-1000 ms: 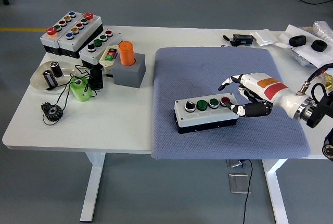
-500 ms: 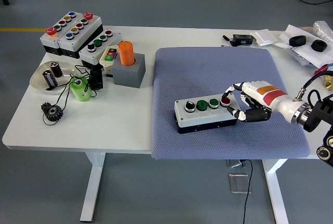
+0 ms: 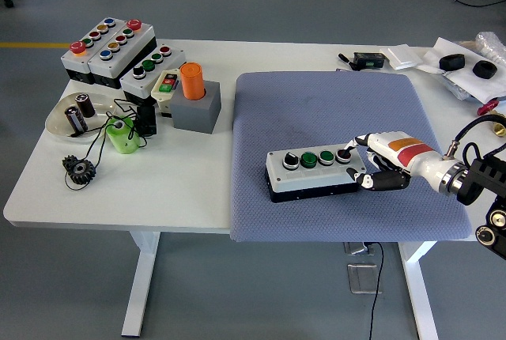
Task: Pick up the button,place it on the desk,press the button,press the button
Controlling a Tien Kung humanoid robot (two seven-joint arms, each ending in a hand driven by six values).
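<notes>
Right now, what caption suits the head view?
Right hand presses the end button of a grey button box on a blue mat.

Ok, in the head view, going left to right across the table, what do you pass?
Gear → green cylinder → orange cylinder in its grey block → button box on the blue mat → right robot hand.

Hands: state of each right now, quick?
Left hand: not in view.
Right hand: holds nothing; one fingertip on the rightmost button of the grey button box, other fingers curled at the box's right end.
</notes>
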